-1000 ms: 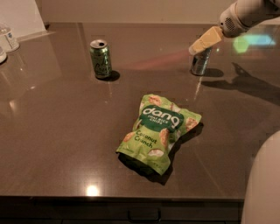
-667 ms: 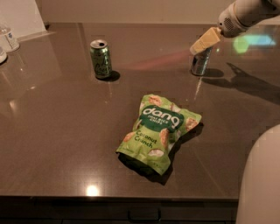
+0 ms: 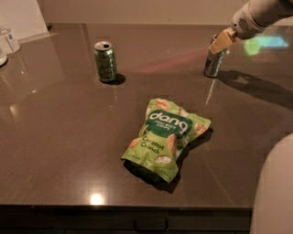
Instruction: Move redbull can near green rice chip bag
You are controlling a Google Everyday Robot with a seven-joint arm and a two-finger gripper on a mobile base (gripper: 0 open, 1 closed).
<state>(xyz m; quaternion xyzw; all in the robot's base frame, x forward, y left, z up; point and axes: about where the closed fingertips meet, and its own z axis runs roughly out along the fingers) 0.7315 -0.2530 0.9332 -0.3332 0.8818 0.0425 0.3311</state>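
The redbull can, slim and silver-grey, stands upright at the far right of the dark tabletop. My gripper is at the can's top, reaching in from the upper right on a white arm, and hides part of the can's upper rim. The green rice chip bag, lime green with a dark "dang" label, lies flat near the middle of the table. It is well in front of and to the left of the can.
A shorter green can stands upright at the far left-centre. A clear bottle and a white panel are at the far left corner. A white rounded robot part fills the lower right. The table's front edge runs along the bottom.
My gripper has shifted slightly right, staying at the top of the redbull can. The bag and the green can have not moved.
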